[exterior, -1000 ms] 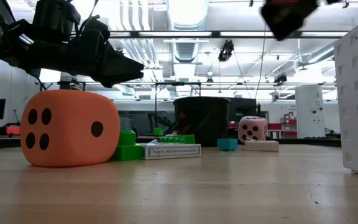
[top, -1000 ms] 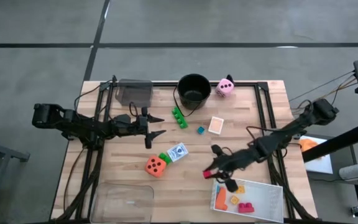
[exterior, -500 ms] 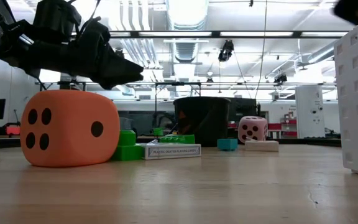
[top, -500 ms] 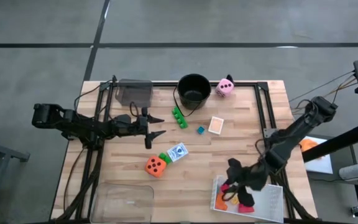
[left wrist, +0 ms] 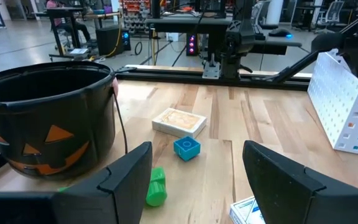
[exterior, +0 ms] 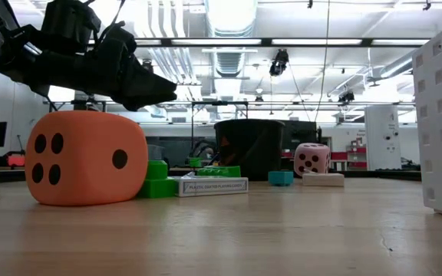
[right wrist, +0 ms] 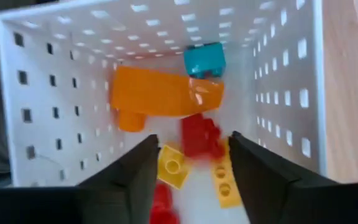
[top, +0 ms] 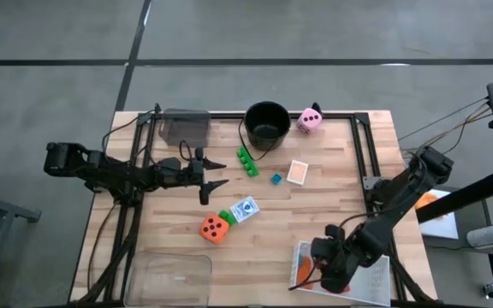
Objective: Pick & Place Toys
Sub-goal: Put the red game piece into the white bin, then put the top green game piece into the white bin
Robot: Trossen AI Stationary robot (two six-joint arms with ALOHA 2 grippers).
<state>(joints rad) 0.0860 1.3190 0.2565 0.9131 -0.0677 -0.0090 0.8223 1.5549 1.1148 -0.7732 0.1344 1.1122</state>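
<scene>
While the right gripper (top: pixel 328 275) hangs over the white tray (top: pixel 375 274) at the table's (top: pixel 332 197) near right corner, its jaws are opening, with a red brick just let go between them. Its wrist view looks down into that tray, where an orange brick (right wrist: pixel 166 94), a blue brick (right wrist: pixel 204 60), a red brick (right wrist: pixel 201 137) and two yellow bricks (right wrist: pixel 171 166) lie loose on the floor of the tray. The left gripper (top: pixel 214 174) waits above the table's left half, jaws released and empty. On the table lie an orange die (top: pixel 215 228) with a green brick (top: pixel 228 217) touching it, a card box (top: pixel 246 209) just beside that, a green brick strip (top: pixel 247 161) near the bucket (top: pixel 267 122), a small blue brick (top: pixel 276 179), a tan card deck (top: pixel 298 172) and a pink die (top: pixel 310 120) beside the bucket. A clear tray (top: pixel 171 275) sits at the near left corner.
</scene>
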